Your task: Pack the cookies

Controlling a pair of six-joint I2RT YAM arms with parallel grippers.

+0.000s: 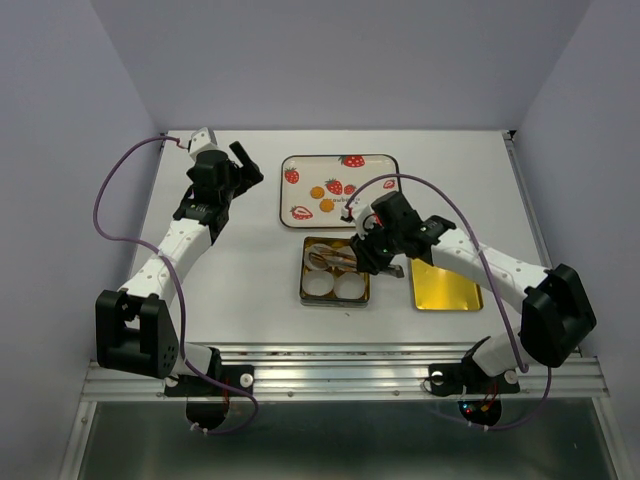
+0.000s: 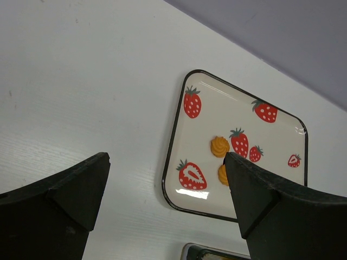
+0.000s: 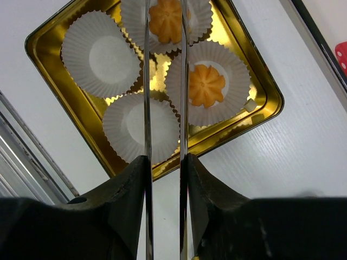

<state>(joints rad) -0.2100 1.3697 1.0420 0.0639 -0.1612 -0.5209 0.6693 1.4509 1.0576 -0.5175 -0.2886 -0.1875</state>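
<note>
Two cookies (image 3: 206,85) are seated in paper cups (image 3: 100,54) at the far side of the tin (image 3: 260,116). Two other cookies (image 1: 317,192) are laid on the strawberry tray (image 1: 375,165) beyond it. Metal tongs (image 3: 147,81) are held in the right gripper (image 3: 164,162) above the tin. The left gripper (image 2: 167,162) is held wide apart.

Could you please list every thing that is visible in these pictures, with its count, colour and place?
table: 1, white, under everything
tray: 1, cream with red strawberries and a dark rim, far middle of the table
tin: 1, gold, square, nearer than the tray
lid: 1, gold, flat on the table, right of the tin
paper cups: 4, white, inside the tin
cookies: 4, orange-yellow, two in cups, two on the tray
tongs: 1, silver, over the tin
arms: 2, white and black, bases at the near edge
left pincer: 1, black, open, left of the tray
right pincer: 1, black, partly open around the tongs
</note>
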